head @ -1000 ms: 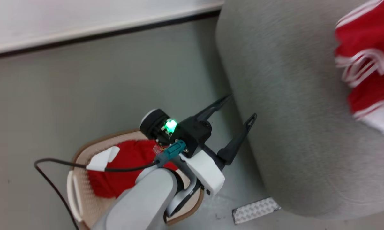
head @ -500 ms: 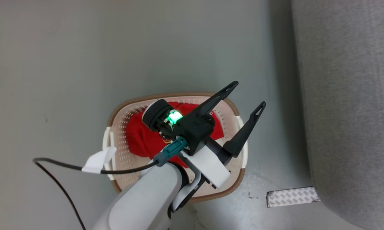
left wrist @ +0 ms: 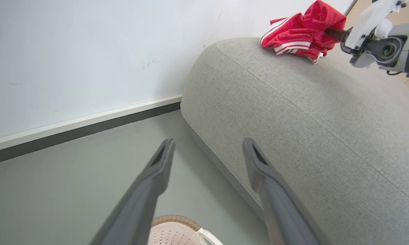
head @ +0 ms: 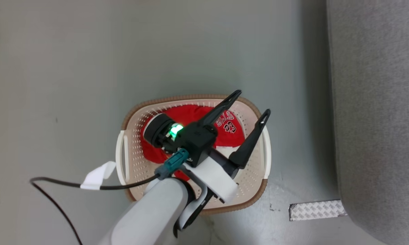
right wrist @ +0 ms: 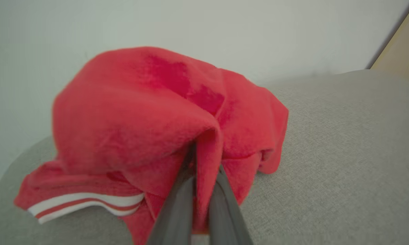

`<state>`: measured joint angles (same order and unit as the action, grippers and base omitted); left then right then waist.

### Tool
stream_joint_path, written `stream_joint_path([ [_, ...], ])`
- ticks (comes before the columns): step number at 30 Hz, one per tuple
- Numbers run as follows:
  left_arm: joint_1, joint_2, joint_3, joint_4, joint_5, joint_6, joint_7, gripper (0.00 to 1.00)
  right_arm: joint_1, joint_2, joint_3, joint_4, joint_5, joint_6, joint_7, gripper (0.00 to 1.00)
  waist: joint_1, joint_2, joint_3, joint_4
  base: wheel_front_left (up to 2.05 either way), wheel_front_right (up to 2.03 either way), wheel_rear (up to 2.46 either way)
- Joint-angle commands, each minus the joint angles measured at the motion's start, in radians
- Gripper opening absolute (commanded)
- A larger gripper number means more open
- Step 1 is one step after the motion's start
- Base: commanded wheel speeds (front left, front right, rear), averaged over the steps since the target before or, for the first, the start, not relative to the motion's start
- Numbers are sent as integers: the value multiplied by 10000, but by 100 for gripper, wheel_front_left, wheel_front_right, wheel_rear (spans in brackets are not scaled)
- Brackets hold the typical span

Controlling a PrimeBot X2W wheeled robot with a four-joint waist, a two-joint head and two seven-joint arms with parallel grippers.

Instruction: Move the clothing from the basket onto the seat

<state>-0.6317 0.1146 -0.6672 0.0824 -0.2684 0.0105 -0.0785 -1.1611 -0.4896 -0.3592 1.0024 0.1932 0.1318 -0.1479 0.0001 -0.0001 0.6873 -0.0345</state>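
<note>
Two bright red soft fabric garments are showing: one lettered garment [head: 190,114], carrying white print, and one striped garment [right wrist: 139,119], carrying white trim. One cream perforated oval plastic basket [head: 190,98] with a brown woven-look rim is standing, bearing two white side handles [head: 121,160]. One large light grey upholstered sofa [head: 377,119] is appearing. Two grippers are showing, the left gripper [head: 252,102] and the right gripper [right wrist: 206,165], each carrying two long dark fingers. One black cable [head: 122,185] is trailing, wearing one white tag [head: 97,175]. One silvery patterned tape strip [head: 316,211] is lying flat.
</note>
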Motion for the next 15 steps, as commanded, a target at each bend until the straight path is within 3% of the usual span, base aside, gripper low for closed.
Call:
stream_joint_path([
  [1,100,84,32,-1,-71,50,-39,100,204,-30,-12,161,-46,-20,-13,36,-1,1,-169,-58,0,0,0],
  [2,135,84,42,23,-102,67,-72,100,259,-15,-1,328,-48,-20,12,92,-1,1,-278,-81,0,0,0],
  [3,185,68,45,54,-166,71,-105,100,315,-23,8,467,-57,-20,35,100,-1,1,-393,-96,0,0,0],
  [9,421,-49,89,307,-459,87,-347,100,927,-47,545,784,-196,-20,-314,100,-1,1,-1179,-251,0,0,0],
  [15,879,-59,253,758,-875,140,-729,100,2157,82,1518,300,-146,-20,-863,100,-1,1,-2243,-419,0,0,0],
])
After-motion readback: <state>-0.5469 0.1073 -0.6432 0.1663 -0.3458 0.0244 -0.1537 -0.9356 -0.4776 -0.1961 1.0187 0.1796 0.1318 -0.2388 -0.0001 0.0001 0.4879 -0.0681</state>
